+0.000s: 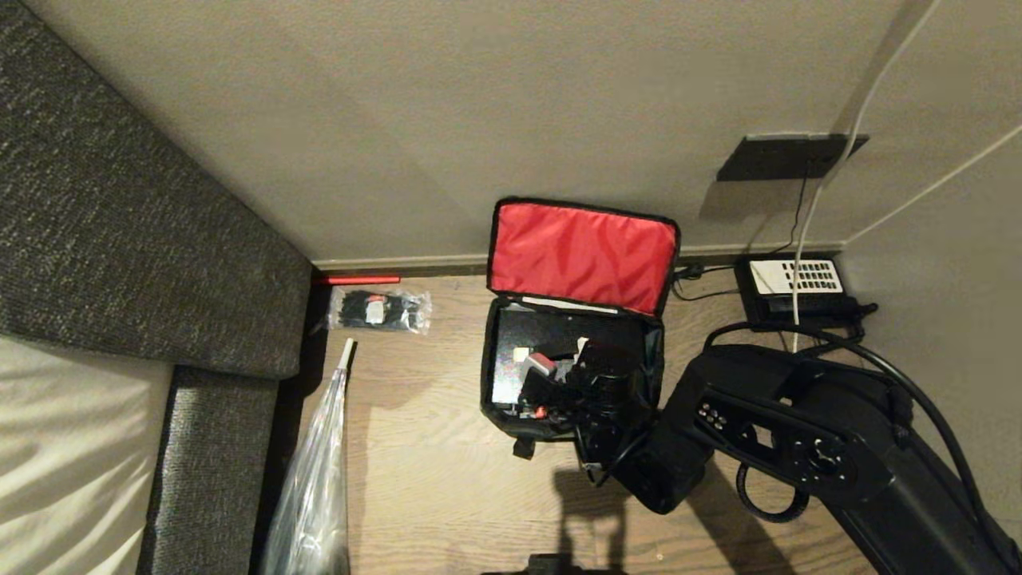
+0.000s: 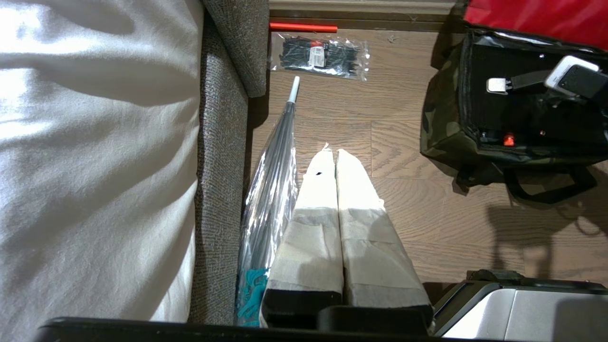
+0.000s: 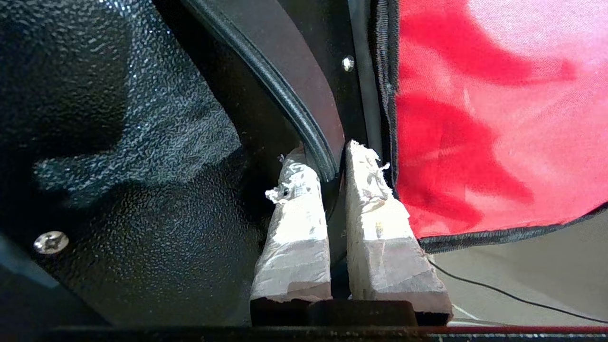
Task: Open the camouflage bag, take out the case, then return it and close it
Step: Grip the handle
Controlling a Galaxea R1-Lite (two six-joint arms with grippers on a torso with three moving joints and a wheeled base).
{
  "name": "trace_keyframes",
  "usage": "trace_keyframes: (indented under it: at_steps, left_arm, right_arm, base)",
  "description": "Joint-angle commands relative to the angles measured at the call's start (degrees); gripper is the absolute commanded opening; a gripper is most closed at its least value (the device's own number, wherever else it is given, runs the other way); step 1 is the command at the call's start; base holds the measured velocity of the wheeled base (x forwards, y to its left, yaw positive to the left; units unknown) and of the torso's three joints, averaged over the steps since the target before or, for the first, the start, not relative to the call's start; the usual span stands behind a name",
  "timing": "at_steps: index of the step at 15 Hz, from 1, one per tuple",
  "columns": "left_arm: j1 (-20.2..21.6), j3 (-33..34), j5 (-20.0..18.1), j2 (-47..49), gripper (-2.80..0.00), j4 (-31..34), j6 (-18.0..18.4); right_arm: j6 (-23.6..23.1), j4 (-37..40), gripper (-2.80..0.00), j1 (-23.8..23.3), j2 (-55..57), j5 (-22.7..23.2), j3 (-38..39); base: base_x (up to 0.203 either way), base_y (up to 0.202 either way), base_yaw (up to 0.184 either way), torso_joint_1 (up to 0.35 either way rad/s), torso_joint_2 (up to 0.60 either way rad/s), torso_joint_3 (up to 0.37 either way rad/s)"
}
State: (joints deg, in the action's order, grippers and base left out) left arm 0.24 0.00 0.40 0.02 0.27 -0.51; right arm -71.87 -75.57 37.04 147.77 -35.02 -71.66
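Jaws of the right gripper (image 3: 332,161), inside the open camouflage bag (image 1: 511,415), pinch the case (image 3: 142,142) handle; lifting straight keeps it off the bag's walls.

Black right arm reaches in from lower right of the head view; its tape-wrapped right gripper (image 3: 335,156) jaws pinched nearly together. Left gripper (image 2: 336,153), also taped, hangs with jaws closed.

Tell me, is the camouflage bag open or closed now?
Open: the camouflage bag has its red-lined lid standing up against the wall, exposing the black inside.

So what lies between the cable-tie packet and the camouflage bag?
Only bare wooden floor between the cable-tie packet and the camouflage bag; head and left wrist views both show it.
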Motion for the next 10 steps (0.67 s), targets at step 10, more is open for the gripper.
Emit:
trace_keyframes:
  at_steps: [10]
  left_arm:
    - [0.02,0.18,0.04,-0.11,-2.80,0.00,-0.02]
  right_arm:
    - [-0.47,1.55,-2.80,0.30,-10.53,-0.06,0.74]
  base:
    - [0.000,0.000,0.000,0.000,0.00,0.000]
